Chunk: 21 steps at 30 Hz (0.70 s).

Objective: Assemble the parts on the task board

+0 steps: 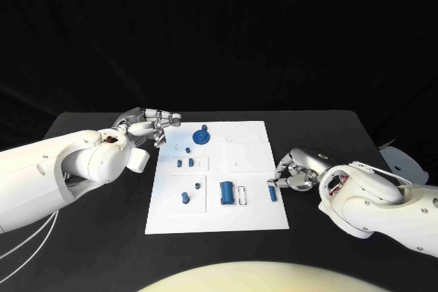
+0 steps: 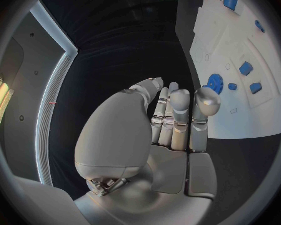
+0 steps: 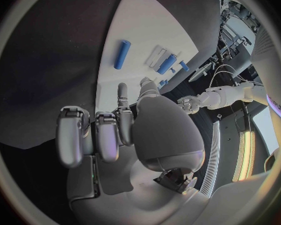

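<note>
The white task board [image 1: 219,213] lies in the middle of the table. On it are a blue gear [image 1: 202,136], small blue pieces [image 1: 185,161], a blue cylinder [image 1: 226,190] and a slim blue pin [image 1: 272,192] by the right edge. My left hand [image 1: 150,124] hovers at the board's far left corner, holding nothing, and the gear [image 2: 215,82] lies just past its fingers [image 2: 178,110]. My right hand [image 1: 297,171] hangs over the board's right edge just behind the pin. Two of its fingers [image 3: 106,135] are curled and the thumb and one finger reach out, empty. The pin [image 3: 122,54] lies free.
Black table [image 1: 100,124] surrounds the board on all sides, with bare room to the left and right. A white slot piece [image 1: 243,194] lies beside the blue cylinder. Round recesses [image 1: 239,135] mark the board's far right part.
</note>
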Motion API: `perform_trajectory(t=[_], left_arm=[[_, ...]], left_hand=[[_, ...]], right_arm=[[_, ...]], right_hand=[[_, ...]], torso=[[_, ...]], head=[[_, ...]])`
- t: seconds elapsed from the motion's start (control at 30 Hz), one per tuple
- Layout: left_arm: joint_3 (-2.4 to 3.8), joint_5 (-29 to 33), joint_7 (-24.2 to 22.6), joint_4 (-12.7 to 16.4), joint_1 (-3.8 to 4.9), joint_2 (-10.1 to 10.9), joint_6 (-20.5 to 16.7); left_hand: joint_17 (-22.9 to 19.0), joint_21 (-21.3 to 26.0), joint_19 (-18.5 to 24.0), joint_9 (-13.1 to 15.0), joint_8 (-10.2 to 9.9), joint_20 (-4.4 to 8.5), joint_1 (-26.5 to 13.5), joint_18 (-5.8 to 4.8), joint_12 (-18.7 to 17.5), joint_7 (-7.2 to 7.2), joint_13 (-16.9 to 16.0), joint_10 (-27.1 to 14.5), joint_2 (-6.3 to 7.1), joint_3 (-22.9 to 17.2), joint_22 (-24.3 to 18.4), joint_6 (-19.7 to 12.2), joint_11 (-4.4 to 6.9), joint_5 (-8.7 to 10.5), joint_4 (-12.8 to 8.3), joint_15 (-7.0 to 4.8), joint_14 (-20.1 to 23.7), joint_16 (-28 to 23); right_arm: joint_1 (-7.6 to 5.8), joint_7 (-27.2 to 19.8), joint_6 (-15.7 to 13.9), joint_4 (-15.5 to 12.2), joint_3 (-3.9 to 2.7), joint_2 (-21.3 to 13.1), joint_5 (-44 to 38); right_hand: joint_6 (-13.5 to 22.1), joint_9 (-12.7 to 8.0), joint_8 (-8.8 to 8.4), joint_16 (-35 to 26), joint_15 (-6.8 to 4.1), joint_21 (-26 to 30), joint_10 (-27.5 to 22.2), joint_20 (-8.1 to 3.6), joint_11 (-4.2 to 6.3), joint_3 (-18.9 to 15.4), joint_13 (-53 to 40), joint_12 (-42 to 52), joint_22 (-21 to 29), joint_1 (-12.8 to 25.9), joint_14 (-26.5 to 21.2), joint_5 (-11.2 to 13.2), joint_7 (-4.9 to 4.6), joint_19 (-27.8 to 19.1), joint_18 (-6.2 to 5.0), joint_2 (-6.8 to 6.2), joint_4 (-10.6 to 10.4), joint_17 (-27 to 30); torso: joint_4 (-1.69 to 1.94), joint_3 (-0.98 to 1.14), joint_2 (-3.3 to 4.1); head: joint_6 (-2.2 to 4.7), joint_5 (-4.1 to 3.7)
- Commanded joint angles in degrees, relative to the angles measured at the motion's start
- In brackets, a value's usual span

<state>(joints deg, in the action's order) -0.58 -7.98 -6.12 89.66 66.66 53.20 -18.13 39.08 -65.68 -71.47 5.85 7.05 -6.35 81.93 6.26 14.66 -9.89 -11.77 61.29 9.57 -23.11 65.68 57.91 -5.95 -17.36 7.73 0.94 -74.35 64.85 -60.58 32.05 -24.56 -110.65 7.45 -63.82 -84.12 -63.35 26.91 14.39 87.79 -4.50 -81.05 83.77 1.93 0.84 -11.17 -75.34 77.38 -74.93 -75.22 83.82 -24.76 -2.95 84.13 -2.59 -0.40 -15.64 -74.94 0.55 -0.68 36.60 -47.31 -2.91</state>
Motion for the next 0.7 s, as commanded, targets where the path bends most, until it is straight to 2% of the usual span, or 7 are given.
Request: perform_trajectory(t=[0.03,0.27,0.57,0.7], left_arm=[[0.02,0.23,-0.72,0.06,0.04,-0.15,0.93],[0.00,0.23,-0.68,0.06,0.04,-0.14,0.99],[0.00,0.23,-0.63,0.11,0.04,0.01,1.04],[-0.01,0.23,-0.61,0.13,0.04,0.05,1.06]], left_hand=[[-0.01,0.29,-0.10,-0.06,0.34,-0.20,-0.09,0.55,0.31,-0.03,-0.09,-0.44,0.00,0.06,-0.05,-0.41,0.04,-0.35,0.10,0.38,0.06,0.34],[0.00,0.30,-0.10,-0.06,0.35,-0.20,-0.08,0.56,0.32,-0.02,-0.09,-0.44,-0.01,0.06,-0.06,-0.40,0.04,-0.35,0.10,0.38,0.06,0.35],[0.00,0.30,-0.10,-0.06,0.35,-0.20,-0.08,0.56,0.32,-0.02,-0.09,-0.44,-0.01,0.06,-0.06,-0.40,0.04,-0.35,0.10,0.38,0.06,0.35],[0.00,0.30,-0.10,-0.06,0.35,-0.20,-0.08,0.56,0.32,-0.02,-0.09,-0.44,-0.01,0.06,-0.06,-0.40,0.04,-0.35,0.10,0.38,0.06,0.35]], right_arm=[[0.52,-0.48,1.24,-0.06,0.06,0.01,-3.77],[1.77,0.21,2.01,0.62,0.12,0.63,-4.07],[2.85,1.21,3.68,2.10,0.14,1.72,-4.85],[3.07,1.62,4.38,2.35,0.15,1.96,-5.34]], right_hand=[[-0.71,0.00,-0.08,0.25,-0.09,-0.31,1.03,-0.04,0.39,-0.16,-5.21,-0.09,-12.80,-0.10,5.33,-0.28,0.04,2.68,0.86,0.25,-0.62,-11.25],[-0.90,0.06,-0.02,0.22,-0.10,-0.26,0.99,-0.05,0.42,-0.31,-5.15,-0.19,-12.79,0.03,5.32,-0.23,0.09,2.66,0.85,0.18,-0.74,-11.19],[-1.10,0.19,0.06,0.15,-0.14,-0.04,0.93,-0.07,0.46,-0.63,-5.06,-0.36,-12.73,0.32,5.29,-0.03,0.14,2.57,0.81,0.02,-0.88,-11.06],[-1.26,0.28,0.13,0.15,-0.16,-0.07,0.93,-0.08,0.49,-0.80,-5.08,-0.37,-12.74,0.48,5.29,0.14,0.19,2.58,0.81,-0.03,-0.92,-11.06]], torso=[[0.04,0.01,0.03],[0.30,-0.06,0.03],[0.24,-0.03,0.00],[0.25,-0.08,-0.03]], head=[[-0.13,-0.23],[-0.35,-0.50],[-0.69,-0.41],[-0.75,-0.40]])
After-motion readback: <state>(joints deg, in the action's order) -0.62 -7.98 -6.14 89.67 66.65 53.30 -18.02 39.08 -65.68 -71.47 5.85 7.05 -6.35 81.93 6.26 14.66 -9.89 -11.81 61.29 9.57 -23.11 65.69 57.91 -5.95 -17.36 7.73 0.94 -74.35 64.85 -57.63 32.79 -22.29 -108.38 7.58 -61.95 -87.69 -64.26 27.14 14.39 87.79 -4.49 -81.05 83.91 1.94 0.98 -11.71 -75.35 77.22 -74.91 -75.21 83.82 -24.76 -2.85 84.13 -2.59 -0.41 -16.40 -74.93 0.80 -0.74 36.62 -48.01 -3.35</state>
